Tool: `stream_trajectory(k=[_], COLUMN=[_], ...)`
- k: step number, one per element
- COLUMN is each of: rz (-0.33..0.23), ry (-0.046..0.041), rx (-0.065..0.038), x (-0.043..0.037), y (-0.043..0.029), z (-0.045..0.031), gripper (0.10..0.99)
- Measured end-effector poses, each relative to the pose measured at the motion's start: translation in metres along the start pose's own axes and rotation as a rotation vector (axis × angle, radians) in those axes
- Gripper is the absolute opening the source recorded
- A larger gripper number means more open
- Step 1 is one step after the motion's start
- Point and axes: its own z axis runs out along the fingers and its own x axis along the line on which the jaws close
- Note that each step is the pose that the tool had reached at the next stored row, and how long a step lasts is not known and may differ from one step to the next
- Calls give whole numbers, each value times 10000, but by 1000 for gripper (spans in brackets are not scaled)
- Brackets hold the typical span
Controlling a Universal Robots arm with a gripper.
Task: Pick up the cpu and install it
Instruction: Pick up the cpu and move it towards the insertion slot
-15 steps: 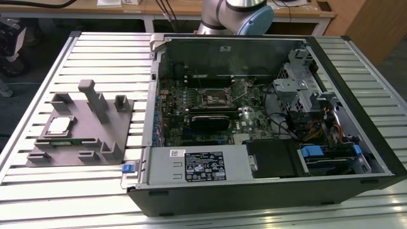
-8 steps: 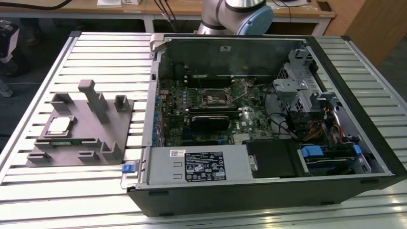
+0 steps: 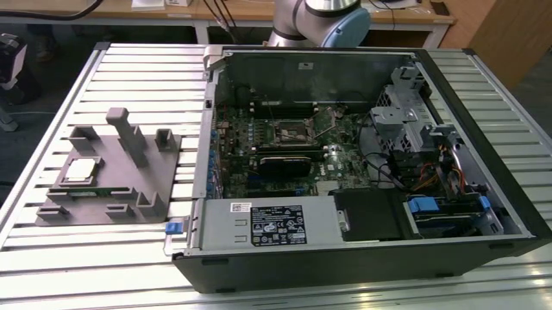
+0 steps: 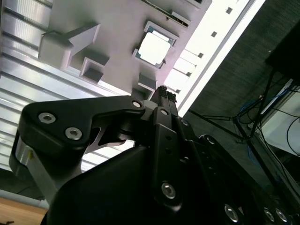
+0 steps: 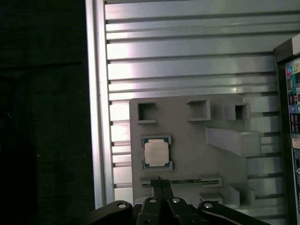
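Gripper (image 5: pixel 159 183) pressed together, empty. Chip (image 5: pixel 156 152) below, just ahead of tips. Descending closed risks knocking chip off holder (image 5: pixel 187 140).

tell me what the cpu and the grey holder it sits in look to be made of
The cpu: metal top, likely plated, with a pale silvery satin surface that catches the light and a thin darker rim. The holder: probably plastic, perhaps printed, in uniform matt grey with blocky pockets and no shine.

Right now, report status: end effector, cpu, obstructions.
End effector shut, empty, over the grey holder. Cpu seated in its holder recess, untouched. Nothing between them.
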Motion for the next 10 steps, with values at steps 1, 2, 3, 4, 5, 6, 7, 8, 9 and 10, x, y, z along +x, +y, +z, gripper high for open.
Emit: stream_trajectory(k=[1, 2, 3, 4, 5, 6, 7, 8, 9, 10], rz=[1, 1, 1, 1, -1, -1, 1, 1, 0, -1], ry=[7, 10, 10, 10, 9, 10, 9, 10, 10, 10], rx=[2, 3, 3, 3, 2, 3, 2, 3, 3, 2], x=[0, 1, 0, 0, -1, 0, 1, 0, 0, 1], y=[-1, -3, -5, -8, -13, -18, -20, -24, -30, -40], z=[17, 37, 54, 73, 91, 108, 127, 143, 158, 170], gripper=[106, 106, 106, 106, 106, 106, 106, 106, 106, 106])
